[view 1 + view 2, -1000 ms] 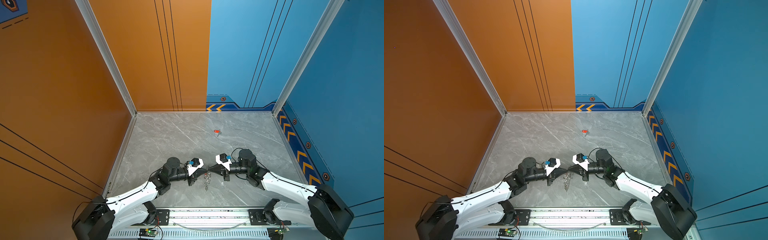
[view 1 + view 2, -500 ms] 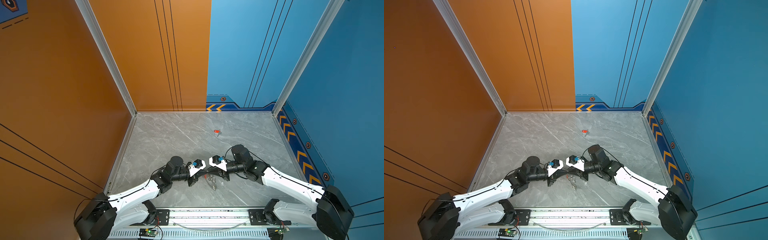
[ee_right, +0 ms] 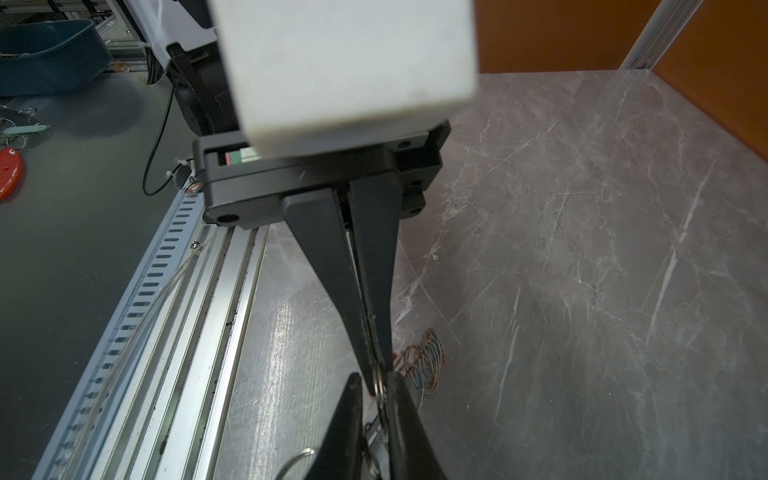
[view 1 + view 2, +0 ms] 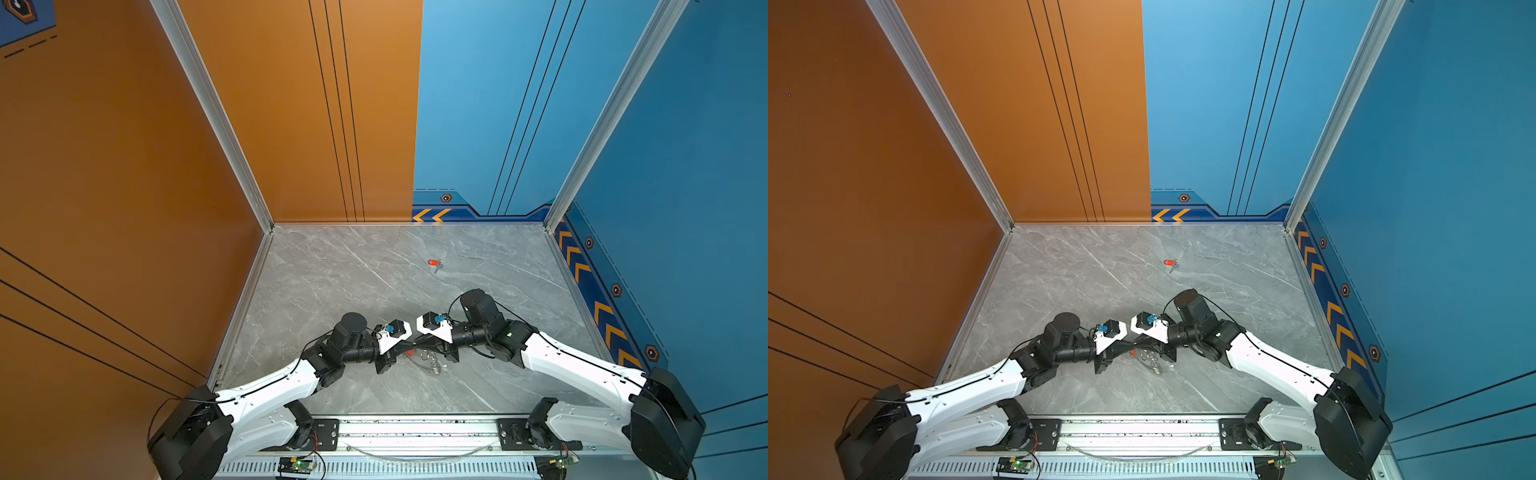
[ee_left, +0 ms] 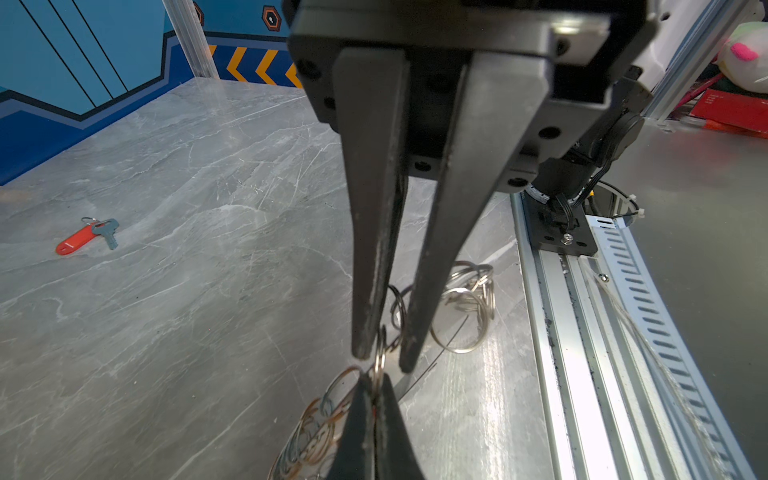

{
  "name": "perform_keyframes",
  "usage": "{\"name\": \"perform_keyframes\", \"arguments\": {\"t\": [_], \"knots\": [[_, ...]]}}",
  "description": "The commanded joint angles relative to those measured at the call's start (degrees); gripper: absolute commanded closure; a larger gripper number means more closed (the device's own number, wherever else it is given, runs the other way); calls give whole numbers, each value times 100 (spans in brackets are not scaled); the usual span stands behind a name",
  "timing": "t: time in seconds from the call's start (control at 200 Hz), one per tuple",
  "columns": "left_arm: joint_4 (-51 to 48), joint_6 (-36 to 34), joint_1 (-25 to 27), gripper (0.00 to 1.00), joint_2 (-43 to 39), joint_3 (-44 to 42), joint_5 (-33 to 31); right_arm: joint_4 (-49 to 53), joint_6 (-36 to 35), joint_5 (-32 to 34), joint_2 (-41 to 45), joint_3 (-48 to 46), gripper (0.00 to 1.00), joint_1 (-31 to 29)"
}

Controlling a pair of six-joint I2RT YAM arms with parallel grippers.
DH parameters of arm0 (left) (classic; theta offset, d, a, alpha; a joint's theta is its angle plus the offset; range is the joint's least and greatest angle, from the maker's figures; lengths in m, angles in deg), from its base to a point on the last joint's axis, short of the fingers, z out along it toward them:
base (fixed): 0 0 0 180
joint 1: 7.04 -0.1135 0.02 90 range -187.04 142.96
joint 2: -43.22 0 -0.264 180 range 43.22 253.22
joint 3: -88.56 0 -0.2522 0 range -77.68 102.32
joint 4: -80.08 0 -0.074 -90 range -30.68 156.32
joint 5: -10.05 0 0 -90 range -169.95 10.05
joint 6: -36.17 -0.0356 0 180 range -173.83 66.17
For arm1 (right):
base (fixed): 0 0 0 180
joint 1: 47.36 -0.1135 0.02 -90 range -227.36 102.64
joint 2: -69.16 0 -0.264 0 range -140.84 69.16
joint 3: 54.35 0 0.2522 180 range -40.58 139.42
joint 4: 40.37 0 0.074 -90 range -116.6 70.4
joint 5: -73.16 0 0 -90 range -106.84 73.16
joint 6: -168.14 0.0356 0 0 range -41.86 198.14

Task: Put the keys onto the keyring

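Note:
At the front middle of the table my two grippers meet tip to tip. My left gripper (image 4: 408, 347) (image 5: 376, 380) is shut on a key. A sliver of its orange-red tag (image 4: 409, 353) shows between the jaws, and its split ring (image 5: 378, 358) (image 3: 378, 384) sticks out past the tips. My right gripper (image 4: 416, 345) (image 3: 375, 380) is open by a narrow gap and straddles that ring. The keyring (image 4: 430, 364) (image 5: 463, 305) (image 3: 424, 360), a bunch of silver rings, hangs in the air just under the grippers. A second key (image 4: 434, 263) (image 5: 85, 237) with its orange-red tag lies far back.
The grey marble table (image 4: 353, 270) is walled in orange on the left and blue on the right, and half orange, half blue at the back. An aluminium rail (image 4: 415, 428) (image 5: 582, 332) runs along the front edge, close to the keyring.
The right gripper has turned a little at the left gripper's tips, and its jaws have parted slightly. The left gripper stays shut. The ring bunch has shifted a little to the right.

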Motion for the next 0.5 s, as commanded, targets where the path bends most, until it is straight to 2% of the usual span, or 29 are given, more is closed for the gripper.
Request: {"name": "perform_keyframes", "arguments": {"t": [0.0,0.495], "knots": [[60,-74,61,100,-84,142,237,169,-15,143,-162,66,86,-34],[81,-144,58,100,-250,55,229,154,-51,221,-186,34,85,20]]}}
